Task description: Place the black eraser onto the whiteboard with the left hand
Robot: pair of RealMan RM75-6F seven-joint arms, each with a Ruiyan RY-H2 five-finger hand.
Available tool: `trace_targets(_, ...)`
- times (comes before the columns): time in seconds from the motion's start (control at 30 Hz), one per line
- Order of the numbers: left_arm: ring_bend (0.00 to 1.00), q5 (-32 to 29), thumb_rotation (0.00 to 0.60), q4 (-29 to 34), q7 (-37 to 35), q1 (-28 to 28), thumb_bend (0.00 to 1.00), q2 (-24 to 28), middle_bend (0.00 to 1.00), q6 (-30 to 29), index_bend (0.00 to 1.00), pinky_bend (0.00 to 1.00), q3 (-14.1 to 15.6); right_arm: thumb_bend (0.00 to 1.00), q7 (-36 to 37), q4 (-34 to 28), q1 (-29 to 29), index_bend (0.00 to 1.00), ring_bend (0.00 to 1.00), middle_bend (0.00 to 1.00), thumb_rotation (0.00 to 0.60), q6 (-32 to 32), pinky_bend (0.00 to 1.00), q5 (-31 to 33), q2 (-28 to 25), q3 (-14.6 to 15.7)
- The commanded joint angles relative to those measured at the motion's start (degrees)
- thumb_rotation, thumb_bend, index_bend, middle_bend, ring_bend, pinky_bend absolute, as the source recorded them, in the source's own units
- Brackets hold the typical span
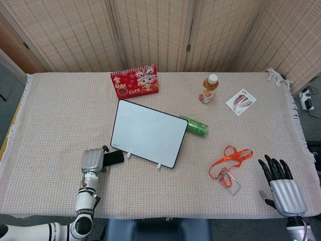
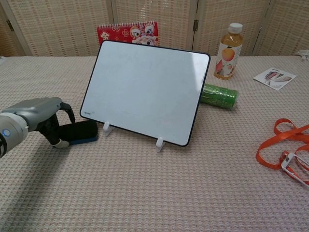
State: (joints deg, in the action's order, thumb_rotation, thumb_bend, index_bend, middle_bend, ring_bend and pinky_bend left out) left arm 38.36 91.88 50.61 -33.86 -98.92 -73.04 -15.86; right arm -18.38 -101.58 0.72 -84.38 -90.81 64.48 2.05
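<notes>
**A:** where's the eraser [image 2: 78,132] sitting?

**B:** flat on the bench, just left of the whiteboard [image 2: 145,91] foot, long axis pointing at the board. Left hand [image 2: 41,117] curls over its outer end, can't tell if it's gripping. Right hand [image 1: 281,187] is spread and empty, well away, so left is nearer.

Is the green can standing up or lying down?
Lying down. The green can rests on its side on the tablecloth, just behind the whiteboard's right edge.
</notes>
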Motion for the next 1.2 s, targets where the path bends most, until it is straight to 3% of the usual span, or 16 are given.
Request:
trace_targets(0.03, 1.0, -0.78, 0.6, -0.29, -0.09, -0.5, 0.27, 0.15, 1.0, 0.21, 0.37, 1.0, 0.01, 0.3, -0.03, -0.01, -0.02, 0.0, 0.0, 0.0, 0.6, 0.03, 0.0, 0.0, 0.0, 0.02)
trace_targets(0.17, 1.0, -0.74, 0.6, -0.41, -0.76, -0.85, 0.29, 0.25, 1.0, -0.19, 0.4, 1.0, 0.34, 0.3, -0.1, 0.0, -0.04, 0.0, 0.0, 0.0, 0.6, 0.01, 0.0, 0.05, 0.04, 0.01)
trace_targets(0.47, 1.0, 3.06, 0.6, -0.13, -4.59, -0.29, 0.36, 0.61, 1.0, -1.74, 0.59, 1.0, 1.75, 0.3, -0.25, 0.03, -0.09, 0.0, 0.0, 0.0, 0.6, 0.05, 0.0, 0.12, 0.12, 0.05)
trace_targets(1.2, 1.0, 11.75, 0.6, 6.72, -14.35, 4.62, 0.39, 9.44, 1.0, -5.14, 0.62, 1.0, 4.17, 0.3, -1.83, 0.01, -0.44, 0.0, 0.0, 0.0, 0.6, 1.0, 0.0, 1.07, 0.85, 0.1)
